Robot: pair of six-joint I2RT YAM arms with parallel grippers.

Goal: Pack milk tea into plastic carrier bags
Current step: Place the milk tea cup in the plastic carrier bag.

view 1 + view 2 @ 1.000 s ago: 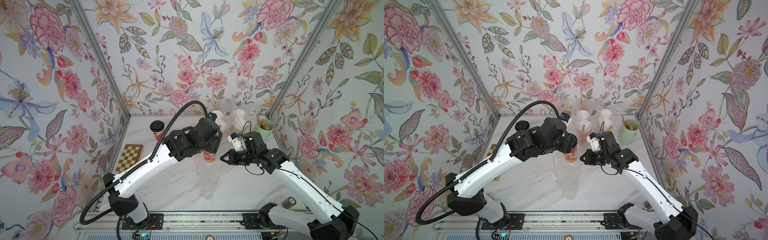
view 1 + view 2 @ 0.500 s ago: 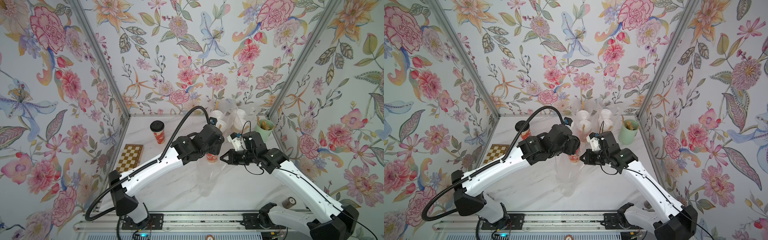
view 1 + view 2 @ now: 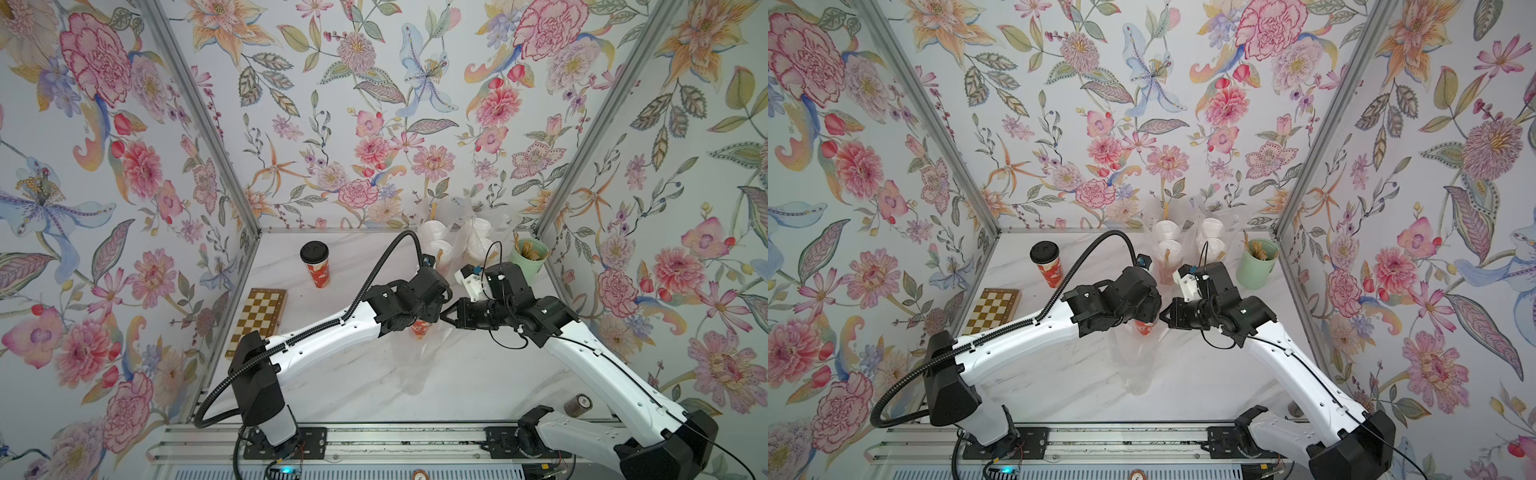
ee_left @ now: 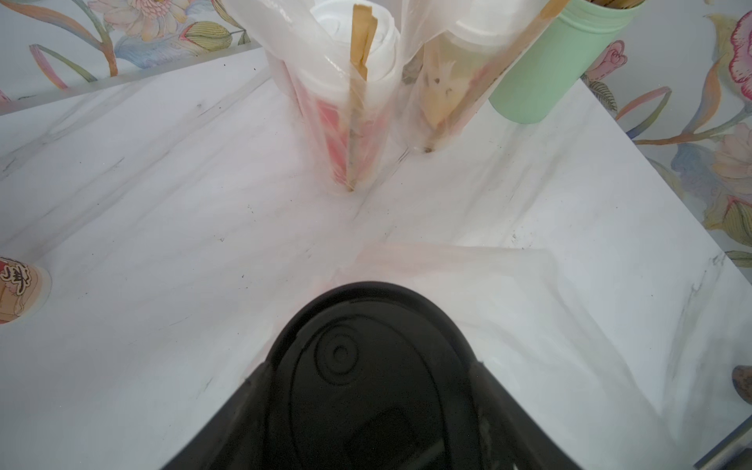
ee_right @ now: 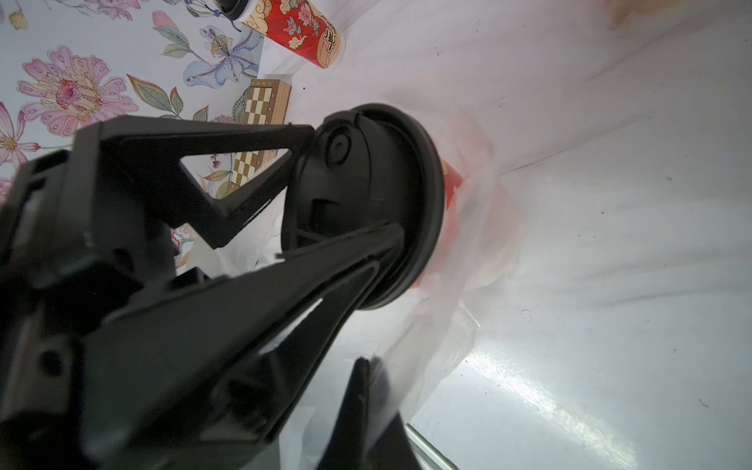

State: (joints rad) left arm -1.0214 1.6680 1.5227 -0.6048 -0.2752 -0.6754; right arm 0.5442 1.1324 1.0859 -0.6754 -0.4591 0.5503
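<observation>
While left gripper [image 5: 354, 183] clamps the black-lidded cup [image 3: 422, 328] by its lid at frame centre, partway into the bag [image 4: 529, 305], right gripper [image 3: 444, 314] pinches the rim (thin film): if that slips, mouth collapses, cup snags, tips.

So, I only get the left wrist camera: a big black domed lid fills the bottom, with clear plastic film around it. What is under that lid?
Observer: A tall red-orange printed paper cup. Your view shows only its top.
Operator: Is anything holding that film?
Observer: Yes. The right gripper is shut on the rim of that thin transparent plastic bag, beside the cup.
Operator: And the cup base at the edge of my picture?
Observer: That second red printed paper cup is black-lidded too.
</observation>
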